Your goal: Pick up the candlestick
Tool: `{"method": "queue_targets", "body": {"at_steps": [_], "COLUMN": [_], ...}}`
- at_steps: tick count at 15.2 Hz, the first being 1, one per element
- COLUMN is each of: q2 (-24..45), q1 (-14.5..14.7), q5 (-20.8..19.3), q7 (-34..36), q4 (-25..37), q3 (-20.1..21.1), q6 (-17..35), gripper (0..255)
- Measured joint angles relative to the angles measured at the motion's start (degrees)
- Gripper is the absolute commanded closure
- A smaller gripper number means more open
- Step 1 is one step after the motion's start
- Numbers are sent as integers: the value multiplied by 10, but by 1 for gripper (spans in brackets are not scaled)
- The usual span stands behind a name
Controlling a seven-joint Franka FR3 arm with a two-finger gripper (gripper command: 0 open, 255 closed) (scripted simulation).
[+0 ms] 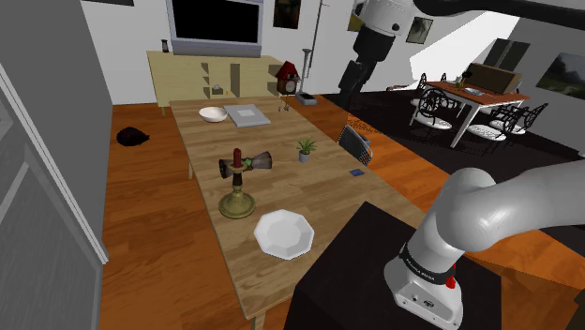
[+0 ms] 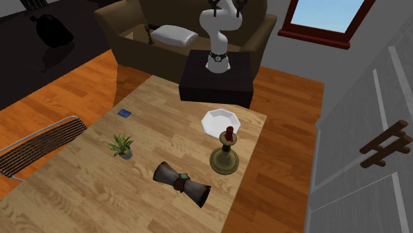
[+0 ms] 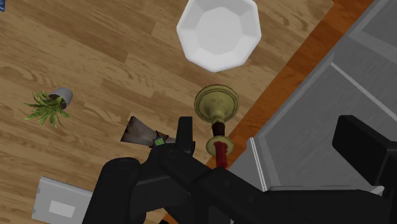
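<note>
The candlestick (image 1: 238, 190) stands upright near the edge of the worktop (image 1: 309, 197), just beside the plate (image 1: 283, 232). The hand (image 3: 272, 126) hangs high above, wide open, empty; it should move sideways to the candlestick as it lowers and clasp the stem (image 3: 217, 124) (not the red candle (image 3: 221, 154)).

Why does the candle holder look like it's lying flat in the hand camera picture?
Wrist view: the camera looks down on the brass candlestick with its dark red candle, so it looks flattened. Shoulder view: it stands upright on the wooden table. Second exterior view: upright too.
</note>
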Motion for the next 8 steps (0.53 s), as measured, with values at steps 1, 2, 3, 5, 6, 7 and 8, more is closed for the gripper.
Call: {"method": "queue_targets", "body": {"at_steps": [1, 2, 3, 5, 6, 7, 8], "q2": [0, 10, 25, 59, 77, 96, 116], "q1": [0, -1, -1, -3, -4, -6, -7], "q5": [0, 0, 1, 2, 3, 2, 2], "q7": [0, 1, 5, 13, 19, 19, 26], "q4": [0, 2, 5, 10, 13, 18, 23], "q3": [0, 0, 3, 9, 13, 13, 17], "q6": [0, 6, 15, 35, 45, 55, 65], "gripper": [0, 0, 0, 0, 0, 0, 0]}}
